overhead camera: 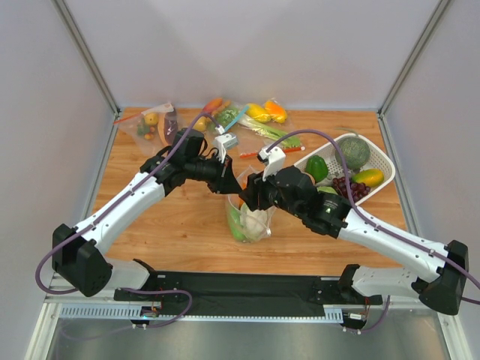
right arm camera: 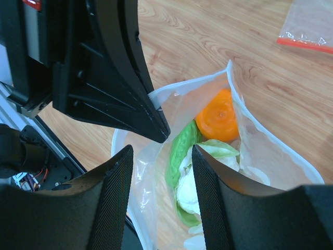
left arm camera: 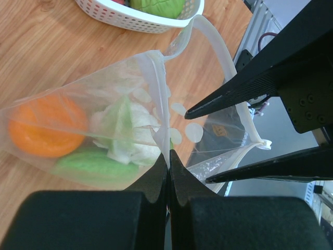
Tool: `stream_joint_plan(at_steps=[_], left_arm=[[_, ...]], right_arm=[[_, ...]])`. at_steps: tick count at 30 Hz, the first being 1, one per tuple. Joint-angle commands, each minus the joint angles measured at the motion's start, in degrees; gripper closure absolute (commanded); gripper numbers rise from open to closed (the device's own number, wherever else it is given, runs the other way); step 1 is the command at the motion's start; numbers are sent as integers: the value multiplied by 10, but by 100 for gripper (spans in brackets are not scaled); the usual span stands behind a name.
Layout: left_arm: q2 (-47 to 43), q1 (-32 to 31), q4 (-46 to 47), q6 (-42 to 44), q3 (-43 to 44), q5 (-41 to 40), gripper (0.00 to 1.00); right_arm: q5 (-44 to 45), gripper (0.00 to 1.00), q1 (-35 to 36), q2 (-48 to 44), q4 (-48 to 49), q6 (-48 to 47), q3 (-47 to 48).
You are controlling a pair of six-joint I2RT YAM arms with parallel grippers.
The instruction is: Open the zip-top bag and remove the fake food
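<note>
The dotted zip-top bag (overhead camera: 249, 219) hangs open in the middle of the table. It holds the orange (right arm camera: 221, 117), the white cauliflower (right arm camera: 195, 187) and the long green piece (right arm camera: 182, 151). My left gripper (left arm camera: 168, 159) is shut on the bag's upper wall at the open mouth. In the left wrist view the orange (left arm camera: 44, 127), cauliflower (left arm camera: 125, 130) and green piece (left arm camera: 93, 166) show through the plastic. My right gripper (right arm camera: 161, 151) is open and empty, its fingers (left arm camera: 234, 94) spread at the bag's mouth just above the food.
A white basket (overhead camera: 379, 159) with other toy food stands at the right; its rim shows in the left wrist view (left arm camera: 140, 20). Other bags with food lie along the back (overhead camera: 154, 124) (overhead camera: 259, 116). A red-strip bag (right arm camera: 307, 26) lies flat nearby.
</note>
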Motion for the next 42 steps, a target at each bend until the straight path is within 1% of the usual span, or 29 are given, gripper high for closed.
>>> stream_joint_plan(at_steps=[1, 12, 19, 26, 33, 37, 42], left_arm=[[1, 1, 16, -11, -1, 16, 100], [8, 1, 25, -17, -8, 8, 100], [18, -2, 30, -22, -14, 4, 100], [30, -13, 32, -22, -15, 4, 100], [35, -18, 30, -22, -16, 1, 100], [34, -18, 29, -22, -15, 0, 100], [33, -18, 30, -22, -15, 1, 100]], right_arm=[[23, 50, 0, -3, 29, 28, -9], [63, 50, 0, 17, 11, 55, -64], [49, 48, 0, 54, 15, 64, -81], [52, 44, 0, 99, 12, 67, -86], [87, 39, 0, 127, 12, 73, -92], [107, 32, 0, 134, 3, 75, -96], [134, 31, 0, 123, -6, 79, -107]])
